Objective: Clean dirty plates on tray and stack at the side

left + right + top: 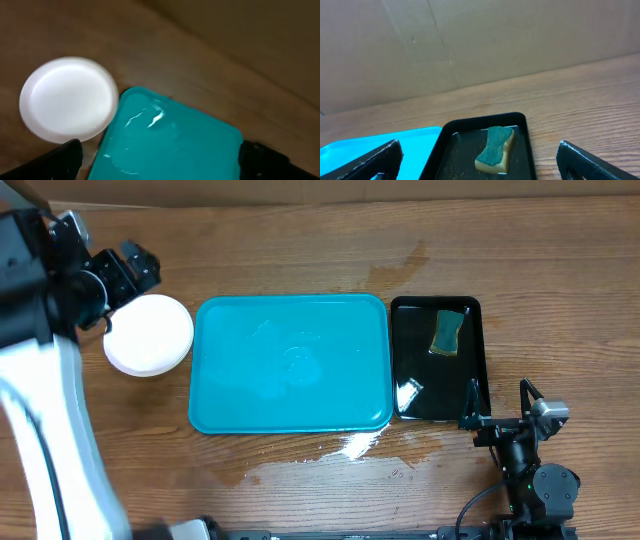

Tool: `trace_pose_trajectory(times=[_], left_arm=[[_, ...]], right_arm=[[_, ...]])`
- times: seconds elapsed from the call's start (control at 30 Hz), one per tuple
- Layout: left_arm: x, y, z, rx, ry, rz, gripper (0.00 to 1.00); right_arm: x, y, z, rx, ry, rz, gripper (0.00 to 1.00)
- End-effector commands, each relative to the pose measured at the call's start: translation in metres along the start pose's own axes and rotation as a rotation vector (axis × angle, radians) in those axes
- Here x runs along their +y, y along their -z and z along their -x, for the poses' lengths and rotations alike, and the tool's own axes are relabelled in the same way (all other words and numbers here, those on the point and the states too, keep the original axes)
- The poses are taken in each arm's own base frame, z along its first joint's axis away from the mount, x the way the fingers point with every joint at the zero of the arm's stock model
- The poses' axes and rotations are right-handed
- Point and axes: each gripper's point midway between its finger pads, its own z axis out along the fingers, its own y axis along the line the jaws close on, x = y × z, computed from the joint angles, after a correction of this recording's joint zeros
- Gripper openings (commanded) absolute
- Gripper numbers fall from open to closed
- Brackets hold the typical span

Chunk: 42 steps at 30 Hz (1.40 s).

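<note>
The turquoise tray point(290, 363) lies mid-table, wet and with no plates on it; it also shows in the left wrist view point(170, 145) and at the left edge of the right wrist view point(365, 142). A white plate stack point(148, 334) sits on the table just left of the tray, seen too in the left wrist view point(69, 99); only a white top plate shows, no green rim visible. My left gripper point(125, 275) is open and empty, raised above the plate's far-left side. My right gripper point(500, 420) is open and empty at the black tray's near right corner.
A glossy black tray point(400, 355) right of the turquoise tray holds a green-and-yellow sponge point(448, 331), also in the right wrist view point(495, 150). Water is spilled on the wood point(330, 455) in front of the trays. A cardboard wall point(470, 40) backs the table.
</note>
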Motion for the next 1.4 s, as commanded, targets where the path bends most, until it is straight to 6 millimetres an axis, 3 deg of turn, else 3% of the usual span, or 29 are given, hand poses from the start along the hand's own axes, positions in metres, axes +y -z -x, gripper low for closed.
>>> trace_pose_trajectory(times=[0.0, 0.17, 0.23, 0.33, 0.47, 0.67, 0.77, 0.87, 0.97, 1.1, 1.23, 1.37], left_arm=[[-0.038, 0.058, -0.002, -0.121, -0.079, -0.084, 1.00], [-0.071, 0.124, -0.019, -0.246, -0.164, -0.181, 1.00], [-0.074, 0.144, -0.030, -0.276, -0.195, -0.193, 1.00], [-0.069, 0.159, -0.050, -0.289, -0.197, -0.197, 1.00], [-0.052, 0.149, -0.086, -0.247, -0.186, -0.183, 1.00], [-0.019, 0.104, -0.141, -0.191, -0.186, -0.145, 1.00], [-0.012, 0.082, -0.149, -0.256, -0.182, -0.178, 1.00], [-0.014, 0.073, -0.140, -0.399, -0.175, -0.240, 1.00], [-0.024, 0.082, -0.124, -0.596, -0.191, -0.329, 1.00], [-0.035, 0.110, -0.113, -0.849, -0.249, -0.437, 1.00], [-0.031, 0.129, -0.119, -1.013, -0.271, -0.478, 1.00], [-0.019, 0.129, -0.130, -1.096, -0.262, -0.474, 1.00]], right_arm=[[-0.002, 0.000, -0.001, -0.004, -0.004, -0.004, 1.00], [-0.002, 0.000, -0.001, -0.004, -0.004, -0.004, 1.00], [-0.002, 0.000, -0.001, -0.004, -0.004, -0.004, 1.00], [-0.002, 0.000, -0.001, -0.004, -0.004, -0.003, 1.00], [-0.002, 0.000, -0.001, -0.004, -0.004, -0.004, 1.00], [-0.002, 0.000, -0.001, -0.004, -0.004, -0.003, 1.00], [-0.002, 0.000, -0.001, -0.004, -0.004, -0.003, 1.00], [-0.002, 0.000, -0.001, -0.004, -0.004, -0.003, 1.00], [-0.002, 0.000, -0.001, -0.004, -0.004, -0.003, 1.00], [-0.002, 0.000, -0.002, -0.004, -0.004, -0.004, 1.00], [-0.002, 0.000, -0.001, -0.004, -0.004, -0.003, 1.00], [-0.002, 0.000, -0.002, -0.004, -0.004, -0.003, 1.00]])
